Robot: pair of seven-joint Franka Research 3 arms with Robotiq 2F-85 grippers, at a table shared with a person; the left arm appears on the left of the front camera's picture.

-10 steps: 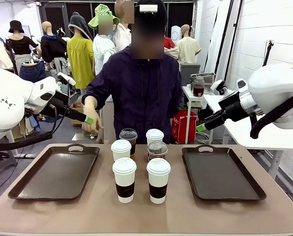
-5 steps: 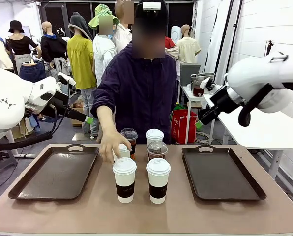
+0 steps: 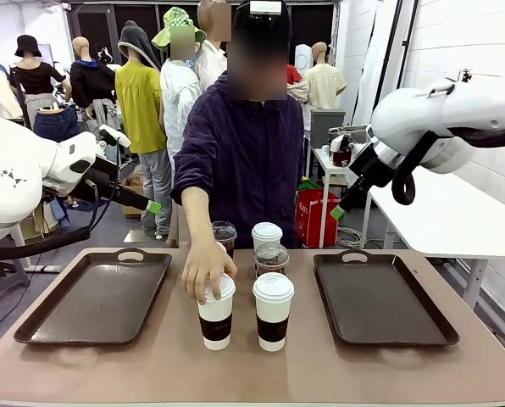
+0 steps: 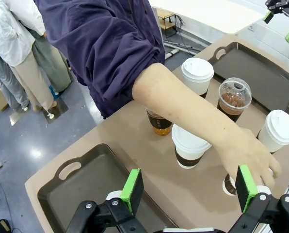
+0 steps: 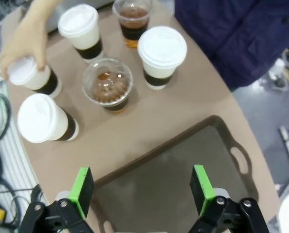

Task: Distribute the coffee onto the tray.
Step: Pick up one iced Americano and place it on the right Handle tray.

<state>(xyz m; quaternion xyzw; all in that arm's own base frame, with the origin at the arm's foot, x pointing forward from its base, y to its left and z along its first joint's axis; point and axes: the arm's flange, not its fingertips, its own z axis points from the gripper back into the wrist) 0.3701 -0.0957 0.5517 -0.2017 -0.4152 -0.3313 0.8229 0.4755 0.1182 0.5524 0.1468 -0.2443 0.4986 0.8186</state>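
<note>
Coffee cups sat bunched in the middle of the surface, all six between the left tray and the right tray, and the person's hand was wrapped over the lid of the front-left paper cup! Left claw hovered up by the left tray's far side, fingers wide apart, holding nothing. Right claw hung high above the right tray, spread just as wide.

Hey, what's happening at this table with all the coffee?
A person's hand is on the lid of the front left paper cup. All six coffees stand between the left tray and right tray. The robot's left pincer and right pincer both hang open above the table, holding nothing.
</note>
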